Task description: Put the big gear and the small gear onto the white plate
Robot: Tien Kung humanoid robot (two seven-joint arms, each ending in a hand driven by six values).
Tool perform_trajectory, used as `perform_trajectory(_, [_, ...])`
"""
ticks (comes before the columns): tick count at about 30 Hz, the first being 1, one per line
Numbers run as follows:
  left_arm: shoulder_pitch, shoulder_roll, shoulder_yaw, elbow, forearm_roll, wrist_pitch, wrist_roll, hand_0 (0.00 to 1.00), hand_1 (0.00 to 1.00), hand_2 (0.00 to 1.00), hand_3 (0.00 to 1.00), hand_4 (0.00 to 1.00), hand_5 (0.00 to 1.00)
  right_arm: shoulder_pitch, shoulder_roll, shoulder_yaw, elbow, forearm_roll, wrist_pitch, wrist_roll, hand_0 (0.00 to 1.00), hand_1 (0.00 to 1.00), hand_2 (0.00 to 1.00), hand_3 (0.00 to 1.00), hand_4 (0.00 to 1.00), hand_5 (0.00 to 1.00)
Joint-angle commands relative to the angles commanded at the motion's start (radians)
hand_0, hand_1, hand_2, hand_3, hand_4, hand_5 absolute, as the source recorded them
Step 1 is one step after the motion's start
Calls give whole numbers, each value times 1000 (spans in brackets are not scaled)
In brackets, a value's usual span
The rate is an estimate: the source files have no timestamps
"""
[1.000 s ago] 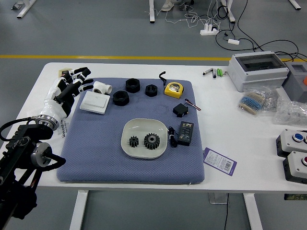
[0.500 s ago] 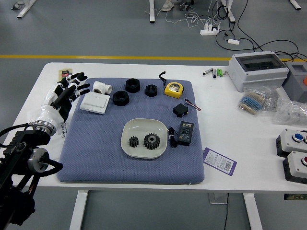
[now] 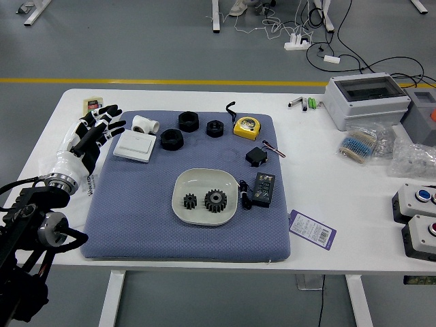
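Black-and-white left hand (image 3: 87, 142) with fingers spread, above left side of counter (image 3: 368, 231), near white case (image 3: 135, 146) | on white plate (image 3: 195, 178): small gear (image 3: 190, 201) beside big gear (image 3: 215, 200).

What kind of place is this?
Probably a robotics lab or test workshop: a robot hand over a white table, small parts like gears laid out on a blue mat, and cables across the floor.
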Motion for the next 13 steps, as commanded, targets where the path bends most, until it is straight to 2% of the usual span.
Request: perform_trajectory(13, [-3, 0, -10, -3, 9, -7, 6, 693, 668, 751, 650, 805, 472, 4, 0, 4, 0, -1, 0, -1, 611, 620, 721, 536, 738, 696])
